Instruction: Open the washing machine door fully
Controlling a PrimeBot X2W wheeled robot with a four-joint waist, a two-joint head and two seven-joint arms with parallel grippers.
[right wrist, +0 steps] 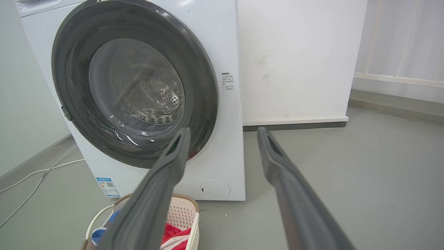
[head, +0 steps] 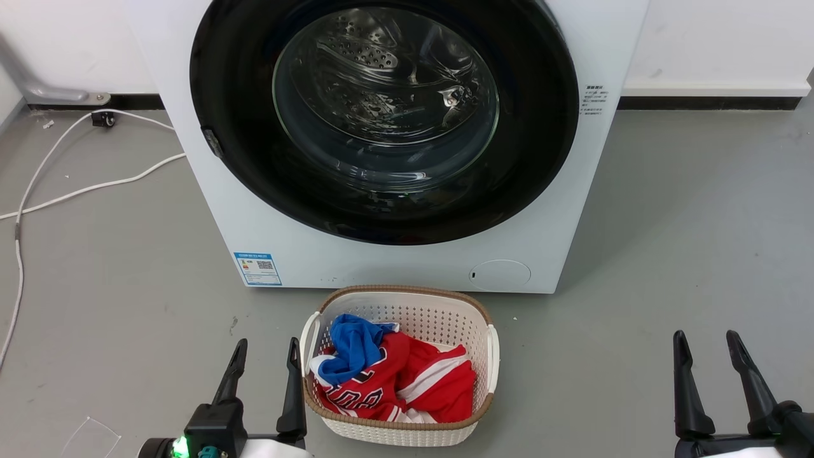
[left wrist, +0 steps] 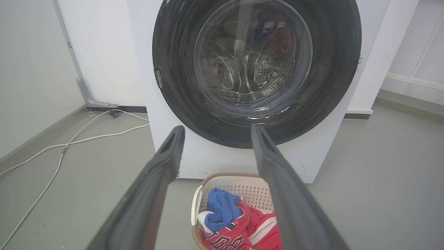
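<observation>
The washing machine door (head: pixel 547 152) is a big round glossy black ring with a clear glass bowl at its centre, lying flat and closed against the white machine front (head: pixel 381 261). A small dark latch tab (head: pixel 212 142) sits on its left rim. The door also shows in the left wrist view (left wrist: pixel 340 69) and the right wrist view (right wrist: pixel 201 90). My left gripper (head: pixel 266 353) is open at the lower left, well short of the machine. My right gripper (head: pixel 707 343) is open at the lower right, well to the right of the machine's right front corner and short of it. Both hold nothing.
A white laundry basket (head: pixel 489 356) with red and blue clothes (head: pixel 407 375) stands on the grey floor right before the machine, between my grippers. White cables (head: pixel 76 191) run across the floor at the left. A white wall (right wrist: pixel 298 59) stands to the right of the machine.
</observation>
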